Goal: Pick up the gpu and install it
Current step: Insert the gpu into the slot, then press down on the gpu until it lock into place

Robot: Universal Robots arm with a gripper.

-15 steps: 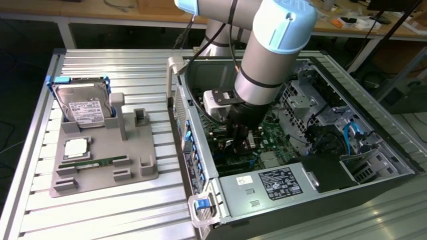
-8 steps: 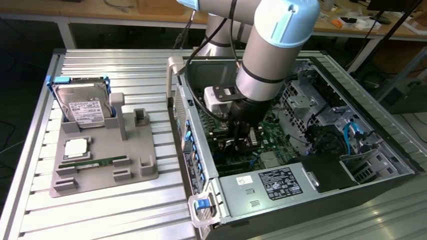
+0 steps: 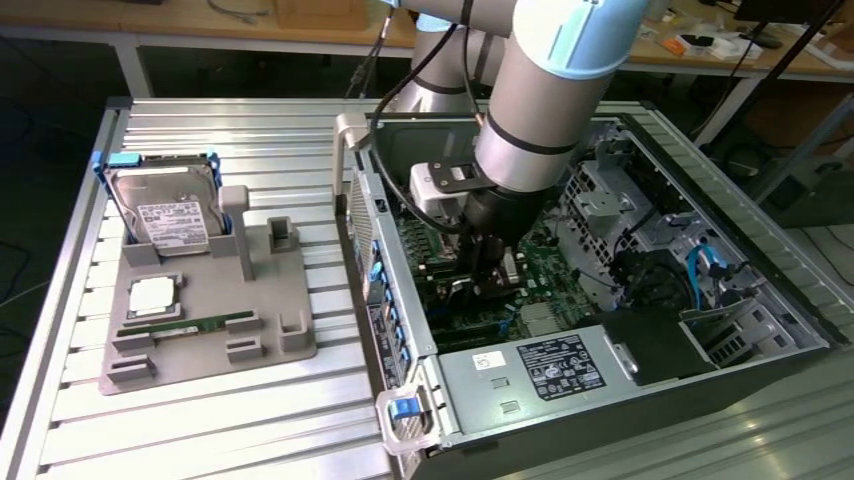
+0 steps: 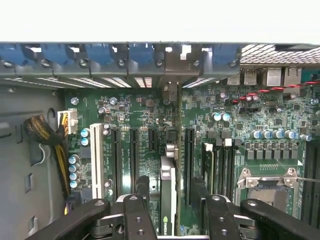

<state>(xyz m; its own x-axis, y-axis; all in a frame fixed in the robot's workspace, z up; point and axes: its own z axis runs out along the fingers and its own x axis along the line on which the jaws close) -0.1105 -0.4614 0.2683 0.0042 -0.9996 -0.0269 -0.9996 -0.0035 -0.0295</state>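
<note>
Setting: a ribbed aluminium workbench (image 3: 200,420) carries an open grey tower computer case (image 3: 747,375) lying on its side, so its green motherboard (image 4: 150,107) faces up for access from above.
GPU: the thin dark-green expansion card with a silver metal end bracket (image 4: 169,197) stands on edge inside the case, upright over the row of black expansion slots (image 4: 134,152), its bracket end pointing toward the rear wall with blue slot latches (image 4: 142,52). I judge it is lined up with one slot so its edge can go straight down; whether it is fully seated I cannot tell.
Gripper: the black two-finger gripper (image 4: 170,205) is open around the card, one finger on each side, with a gap between each finger and the board.
Arm: the silver and light-blue robot arm (image 3: 541,110) reaches down into the case near its middle.
Neighbours: an empty silver processor socket (image 4: 267,182) lies beside the slots.
Holder: a grey parts tray (image 3: 200,345) on the exterior view's left holds a boxy silver hard drive with white label (image 3: 167,215) and a narrow green RAM stick (image 3: 180,328), well apart from the case.
</note>
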